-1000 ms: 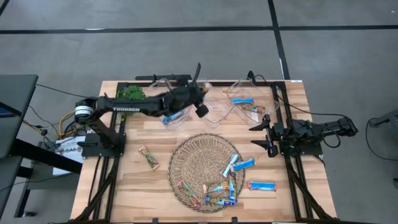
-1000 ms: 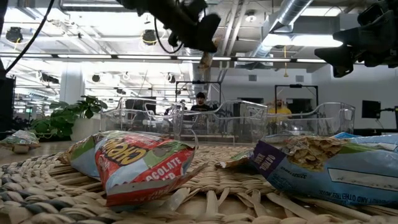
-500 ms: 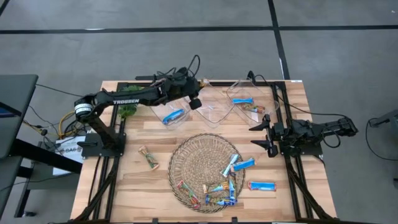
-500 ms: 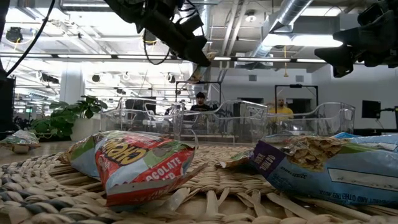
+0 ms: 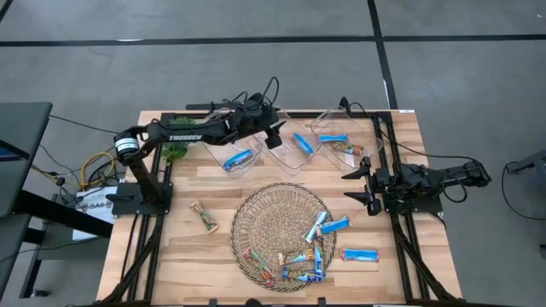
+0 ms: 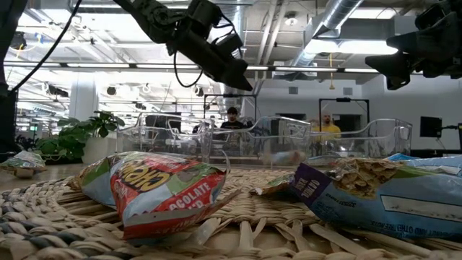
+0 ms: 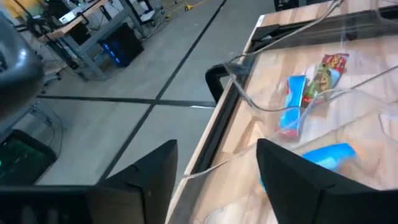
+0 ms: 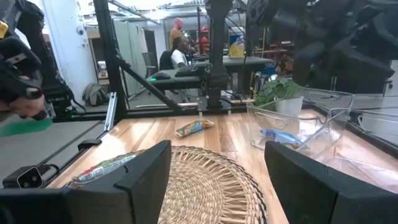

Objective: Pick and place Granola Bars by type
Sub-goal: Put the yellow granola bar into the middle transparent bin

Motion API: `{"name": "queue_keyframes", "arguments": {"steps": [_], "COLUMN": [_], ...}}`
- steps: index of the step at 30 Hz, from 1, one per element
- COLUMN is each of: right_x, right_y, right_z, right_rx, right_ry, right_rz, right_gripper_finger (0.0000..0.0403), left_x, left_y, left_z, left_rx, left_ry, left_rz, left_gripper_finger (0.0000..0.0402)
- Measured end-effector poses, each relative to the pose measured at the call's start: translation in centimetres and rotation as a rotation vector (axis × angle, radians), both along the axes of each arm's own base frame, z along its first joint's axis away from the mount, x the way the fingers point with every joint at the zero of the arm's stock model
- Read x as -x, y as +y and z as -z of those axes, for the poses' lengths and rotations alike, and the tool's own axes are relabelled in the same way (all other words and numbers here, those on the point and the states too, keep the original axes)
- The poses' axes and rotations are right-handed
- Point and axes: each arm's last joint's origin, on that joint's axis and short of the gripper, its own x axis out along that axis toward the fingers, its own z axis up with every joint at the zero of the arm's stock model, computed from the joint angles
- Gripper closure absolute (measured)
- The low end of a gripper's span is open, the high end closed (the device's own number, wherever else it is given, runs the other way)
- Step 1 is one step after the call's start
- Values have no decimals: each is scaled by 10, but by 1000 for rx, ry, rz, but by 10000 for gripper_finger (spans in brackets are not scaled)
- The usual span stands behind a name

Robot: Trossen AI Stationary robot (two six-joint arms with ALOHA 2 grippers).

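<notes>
My left gripper [image 5: 275, 135] [image 7: 217, 186] hangs open above the row of clear bins at the table's far edge, holding nothing. A bright blue bar [image 5: 303, 142] [image 7: 329, 155] lies in the middle bin. The left bin holds another blue bar [image 5: 239, 159]. The right bin holds a blue bar [image 5: 334, 138] [image 7: 295, 102] and a brownish one [image 5: 350, 151]. Several mixed bars lie on the round wicker tray [image 5: 256, 213]. One blue bar [image 5: 358, 254] and one brownish bar [image 5: 203, 215] rest flat on the table. My right gripper [image 5: 358, 188] [image 8: 217, 186] waits open at the table's right side.
A small green plant [image 5: 177, 152] stands at the far left, beside the left arm. Dark frame rails run along both sides of the table [image 5: 392, 247]. In the low view, bar wrappers [image 6: 159, 188] on the tray fill the foreground, and people sit in the room behind.
My left arm has stretched out, and its gripper has shifted a little toward the far edge, over the bins. A bright blue bar now lies in the middle bin, where none showed before. My right arm has kept still.
</notes>
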Motion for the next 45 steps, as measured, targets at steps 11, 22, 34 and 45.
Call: {"name": "queue_keyframes", "arguments": {"steps": [11,22,34,45], "right_x": [0,0,0,0], "right_y": [0,0,0,0], "right_z": [0,0,0,0], "right_rx": [0,0,0,0], "right_ry": [0,0,1,1], "right_rz": [0,0,0,0], "right_gripper_finger": [147,147,147,147], "left_x": [1,33,55,76], "left_y": [-22,-104,-202,-261], "left_z": [-3,-35,-30,-23], "left_rx": [31,284,765,965], "left_ry": [62,142,278,338], "left_rz": [14,101,252,110], "left_gripper_finger": [175,188,196,196]}}
